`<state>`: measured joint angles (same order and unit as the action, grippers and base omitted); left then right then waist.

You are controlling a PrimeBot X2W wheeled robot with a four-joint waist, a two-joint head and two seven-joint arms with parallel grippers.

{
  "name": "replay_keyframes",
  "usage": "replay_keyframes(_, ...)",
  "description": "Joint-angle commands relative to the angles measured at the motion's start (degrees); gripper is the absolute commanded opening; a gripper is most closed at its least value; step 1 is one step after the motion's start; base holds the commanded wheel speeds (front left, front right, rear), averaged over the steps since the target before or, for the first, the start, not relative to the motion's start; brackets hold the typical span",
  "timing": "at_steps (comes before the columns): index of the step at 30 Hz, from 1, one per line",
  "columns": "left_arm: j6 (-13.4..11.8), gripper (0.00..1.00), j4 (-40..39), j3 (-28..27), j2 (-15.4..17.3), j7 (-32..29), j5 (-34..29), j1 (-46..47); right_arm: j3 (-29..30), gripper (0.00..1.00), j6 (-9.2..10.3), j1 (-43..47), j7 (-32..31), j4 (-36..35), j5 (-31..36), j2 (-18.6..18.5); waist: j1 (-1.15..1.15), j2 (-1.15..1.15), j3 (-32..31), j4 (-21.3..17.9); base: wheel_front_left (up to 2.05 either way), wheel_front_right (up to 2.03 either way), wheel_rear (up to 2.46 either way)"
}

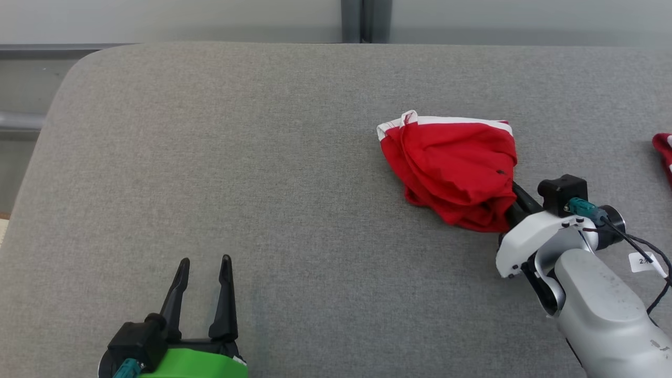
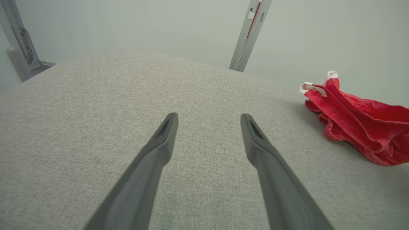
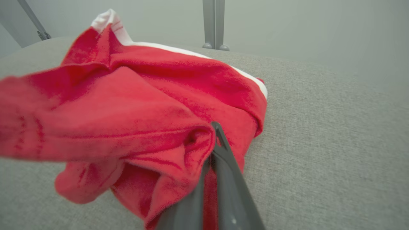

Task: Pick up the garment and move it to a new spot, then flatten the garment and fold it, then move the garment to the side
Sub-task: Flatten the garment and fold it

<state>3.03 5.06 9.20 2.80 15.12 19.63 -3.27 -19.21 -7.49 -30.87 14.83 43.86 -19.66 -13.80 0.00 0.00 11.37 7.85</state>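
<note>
A red garment [image 1: 451, 168] with a white band along its far edge sits bunched in a heap on the grey padded table [image 1: 262, 157], right of the middle. The right gripper [image 3: 216, 134] reaches into its near right side. Its two dark fingers are pressed together with a fold of the red cloth pinched between them, and the wrist view shows the fabric puckered around the tips. The left gripper [image 1: 205, 260] hovers over the bare table at the near left, well apart from the garment, its fingers spread wide and holding nothing. Another piece of red cloth [image 1: 664, 152] shows at the table's far right edge.
</note>
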Motion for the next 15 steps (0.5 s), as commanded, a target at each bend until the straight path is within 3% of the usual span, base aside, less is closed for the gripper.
replay_keyframes(1,-0.3,1.0,0.0,-0.3,0.2,0.0,0.5,0.6,-1.7,0.0,0.0,0.6,0.4,-2.1,-1.1,-1.0,0.0,0.0,0.9,1.6,0.0,0.0,0.0)
replay_keyframes(8,-0.6,1.0,-0.1,0.1,0.2,0.0,0.9,0.4,-10.2,0.0,0.02,4.6,0.4,-10.6,-3.0,-3.9,0.0,0.0,-0.2,2.2,0.0,0.0,0.0)
replay_keyframes(15,-1.0,1.0,0.1,1.4,0.2,0.0,1.9,0.3,-15.0,0.0,0.02,2.9,0.4,-8.0,-1.8,-2.7,0.0,0.0,0.3,3.1,0.0,0.0,0.0)
